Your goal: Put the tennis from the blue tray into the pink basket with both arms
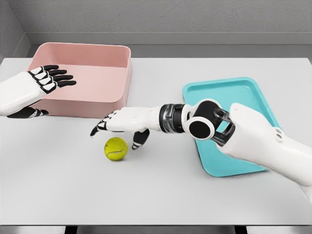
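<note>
Where the right arm crosses the blue tray (243, 92), it hides much of the tray's middle and lower right part, so you cannot see all of its floor. The right robot hand (119, 127) reaches left past the tray, fingers spread and pointing down-left, holding nothing. The tennis ball (116, 148) lies on the white table (161, 195), just below that hand between its fingers and thumb; you cannot tell whether the thumb touches it. The left robot hand (36, 87) hovers over the near left wall of the pink basket (105, 73), fingers spread and straight, its thumb partly hidden beneath the palm. The left forearm is cut off at the picture's edge. You have bare table all along the near edge and between basket and tray.
</note>
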